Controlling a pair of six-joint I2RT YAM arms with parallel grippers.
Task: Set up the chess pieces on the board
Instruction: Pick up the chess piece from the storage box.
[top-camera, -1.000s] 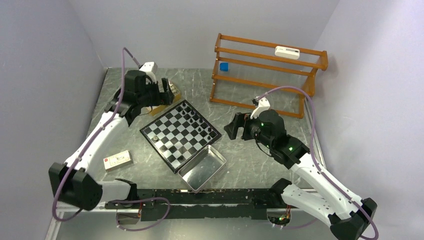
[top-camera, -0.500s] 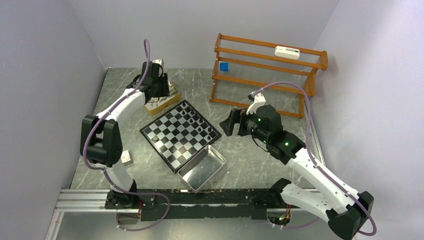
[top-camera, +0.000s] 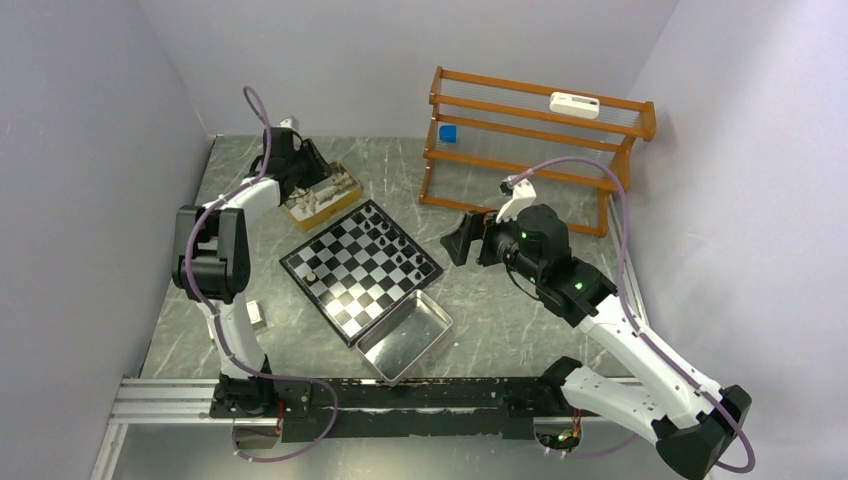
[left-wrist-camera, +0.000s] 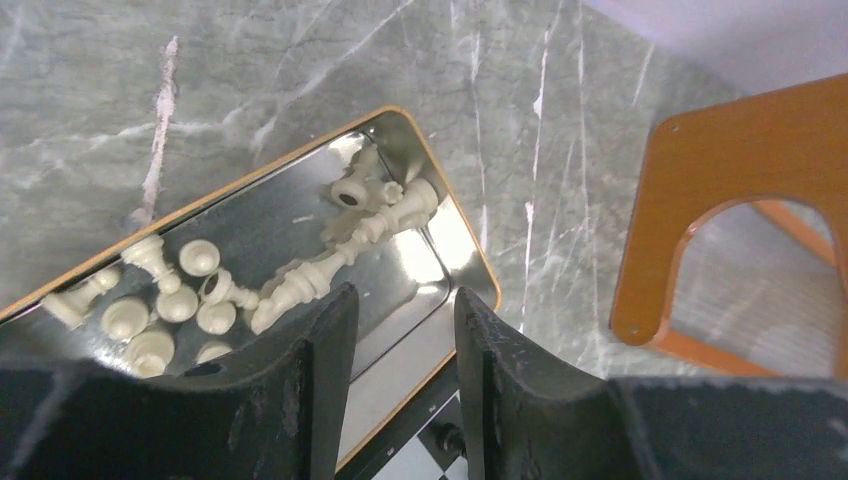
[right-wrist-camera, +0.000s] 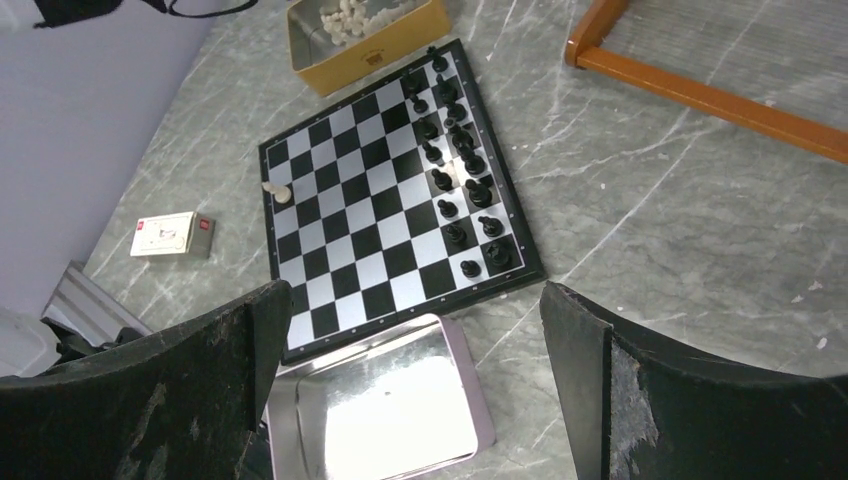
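The board (top-camera: 360, 268) lies mid-table with black chess pieces (top-camera: 400, 250) in two rows along its far-right side and one pale piece (top-camera: 312, 274) near its left edge. More pale chess pieces (left-wrist-camera: 300, 270) lie heaped in the gold-rimmed box (top-camera: 320, 195). My left gripper (top-camera: 300, 175) hangs over that box's far-left end. In the left wrist view the left gripper (left-wrist-camera: 405, 300) has its jaws part-way apart with nothing between them. My right gripper (top-camera: 460, 240) hovers right of the board, wide open and empty. The right wrist view shows the board (right-wrist-camera: 390, 200) beyond the right gripper (right-wrist-camera: 415, 295).
A shiny metal tray (top-camera: 405, 335) sits at the board's near corner. A wooden rack (top-camera: 530, 150) stands at the back right, holding a blue cube (top-camera: 448, 133) and a white item (top-camera: 574, 103). A small card box (right-wrist-camera: 170, 233) lies left of the board.
The left arm has lowered and its gripper has drawn back-left over the gold box, jaws narrowing. The right gripper has crept slightly toward the back.
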